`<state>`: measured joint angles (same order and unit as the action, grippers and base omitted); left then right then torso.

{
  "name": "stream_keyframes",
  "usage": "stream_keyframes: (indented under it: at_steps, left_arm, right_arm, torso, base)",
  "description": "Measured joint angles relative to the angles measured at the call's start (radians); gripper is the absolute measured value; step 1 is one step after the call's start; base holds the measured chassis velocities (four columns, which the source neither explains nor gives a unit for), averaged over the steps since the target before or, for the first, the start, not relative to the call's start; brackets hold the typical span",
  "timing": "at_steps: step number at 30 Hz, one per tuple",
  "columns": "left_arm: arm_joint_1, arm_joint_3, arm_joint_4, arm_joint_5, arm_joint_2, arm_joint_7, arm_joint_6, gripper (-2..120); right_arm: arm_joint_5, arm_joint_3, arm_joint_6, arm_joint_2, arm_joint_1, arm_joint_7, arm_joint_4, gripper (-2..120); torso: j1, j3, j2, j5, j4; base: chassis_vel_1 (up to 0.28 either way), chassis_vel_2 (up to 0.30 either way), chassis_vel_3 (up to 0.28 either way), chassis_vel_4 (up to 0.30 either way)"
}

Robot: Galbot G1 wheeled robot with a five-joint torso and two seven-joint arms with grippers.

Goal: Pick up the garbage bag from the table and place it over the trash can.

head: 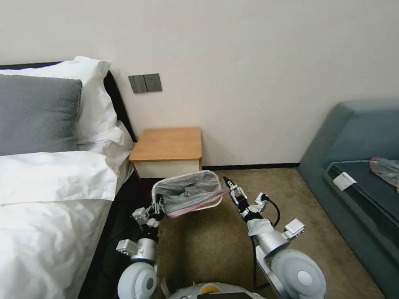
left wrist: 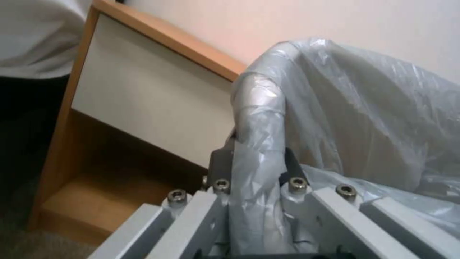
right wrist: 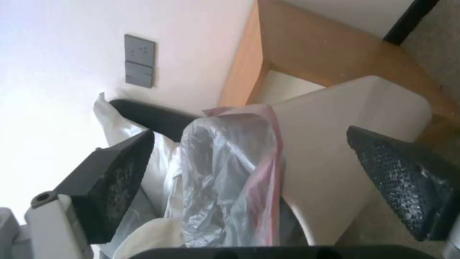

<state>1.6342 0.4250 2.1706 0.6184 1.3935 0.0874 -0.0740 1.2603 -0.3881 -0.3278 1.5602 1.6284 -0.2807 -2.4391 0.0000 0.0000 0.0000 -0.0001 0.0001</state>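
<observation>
The left gripper [head: 157, 211] is clamped on the garbage bag [head: 189, 191] at the trash can's [head: 210, 204] left rim, pinching plastic between its fingers [left wrist: 221, 162]. The bag lines the can, pink-edged plastic folded over the rim, below the bare tabletop [head: 167, 144]. The right gripper [head: 231, 188] hangs just right of the can, spread wide, holding nothing.

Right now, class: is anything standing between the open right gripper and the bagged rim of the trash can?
Nothing visible. The right gripper hangs open beside the trash can, whose rim the garbage bag covers; the left gripper is shut on that bag.
</observation>
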Motion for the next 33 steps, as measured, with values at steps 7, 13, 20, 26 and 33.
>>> stream_keyframes:
  at_steps: [7,13,20,26,33]
  left_arm:
    - [0.006,-0.008,0.010,0.014,0.005,0.005,0.010,3]
    - [0.016,-0.011,0.014,0.019,0.011,0.009,0.013,3]
    - [0.021,-0.017,0.020,0.031,0.025,0.019,0.016,3]
    - [0.020,-0.018,0.026,0.045,0.033,0.029,0.022,3]
    - [0.022,-0.025,0.044,0.084,0.047,0.057,0.039,3]
  right_arm:
    - [-0.007,-0.003,0.009,-0.004,-0.015,0.013,0.023,92]
    - [-0.013,-0.002,0.019,0.000,-0.013,0.025,0.034,65]
    - [-0.028,0.004,0.021,0.007,-0.004,0.031,0.037,43]
    - [-0.052,0.005,0.025,0.013,0.006,0.047,0.037,24]
    - [-0.127,0.018,0.039,0.035,0.041,0.108,0.038,0]
  torso:
    - [0.000,0.000,0.000,0.0001,-0.0001]
    - [0.000,0.000,0.000,0.0000,0.0000]
    - [0.000,0.000,0.000,0.0000,-0.0001]
    - [0.000,0.000,0.000,0.0001,0.0000]
    - [0.000,0.000,0.000,0.0000,-0.0001]
  base:
    - [0.000,0.000,0.000,0.000]
    - [0.000,0.000,0.000,0.000]
    - [0.000,0.000,0.000,0.000]
    - [0.000,0.000,0.000,0.000]
    - [0.000,0.000,0.000,0.000]
